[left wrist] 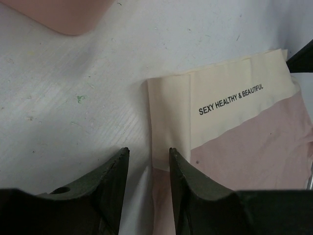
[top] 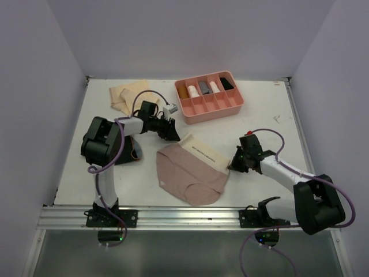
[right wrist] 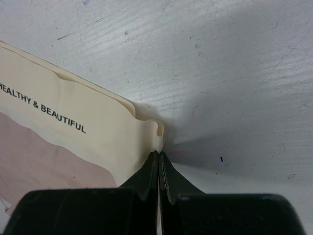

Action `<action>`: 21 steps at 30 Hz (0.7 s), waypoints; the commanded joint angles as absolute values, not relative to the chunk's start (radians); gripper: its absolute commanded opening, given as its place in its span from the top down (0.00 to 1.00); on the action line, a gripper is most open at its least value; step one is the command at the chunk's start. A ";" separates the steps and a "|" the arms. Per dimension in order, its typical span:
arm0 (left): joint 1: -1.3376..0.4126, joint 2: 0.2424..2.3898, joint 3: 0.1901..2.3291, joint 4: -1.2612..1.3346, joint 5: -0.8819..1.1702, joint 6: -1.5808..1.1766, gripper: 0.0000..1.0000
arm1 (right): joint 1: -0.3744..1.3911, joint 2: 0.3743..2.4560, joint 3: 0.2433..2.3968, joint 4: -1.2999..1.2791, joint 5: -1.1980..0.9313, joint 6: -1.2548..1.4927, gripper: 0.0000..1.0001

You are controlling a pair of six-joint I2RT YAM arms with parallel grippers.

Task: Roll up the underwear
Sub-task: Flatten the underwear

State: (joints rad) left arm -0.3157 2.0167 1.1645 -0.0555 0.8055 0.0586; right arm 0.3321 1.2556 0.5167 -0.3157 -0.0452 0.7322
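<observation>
In the middle of the tabletop (top: 115,179) lies the pink underwear (top: 190,176), spread flat, its cream waistband (top: 204,153) on the far side and printed with black lettering. The left gripper (top: 171,131) sits low at the waistband's left corner. Its jaws stand narrowly apart, and in the left wrist view the cloth's side edge (left wrist: 154,147) runs down into the gap between them, not pinched. The right gripper (top: 230,166) is at the waistband's right corner, with its jaws closed tight on the folded cream tip (right wrist: 149,132). A tan underwear (top: 128,95) lies crumpled near the far left corner of the tabletop, well apart from the pink one. A pink divided tray (top: 199,118) sits at the far side, with rolled cloth pieces in its back compartments.
</observation>
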 commanded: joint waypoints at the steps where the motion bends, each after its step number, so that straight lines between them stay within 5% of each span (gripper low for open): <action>1: -0.285 2.069 1.141 -0.066 0.854 0.009 0.57 | 0.331 1.276 0.457 -0.410 -0.025 0.718 1.00; 21: -0.241 2.135 1.152 -0.031 1.002 -0.084 0.54 | 0.330 1.275 0.446 -0.411 -0.028 0.713 1.00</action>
State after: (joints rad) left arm -0.2474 2.0956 1.1629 0.0036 1.0470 -0.0830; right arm 0.3305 1.2411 0.4999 -0.2989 -0.0486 0.7322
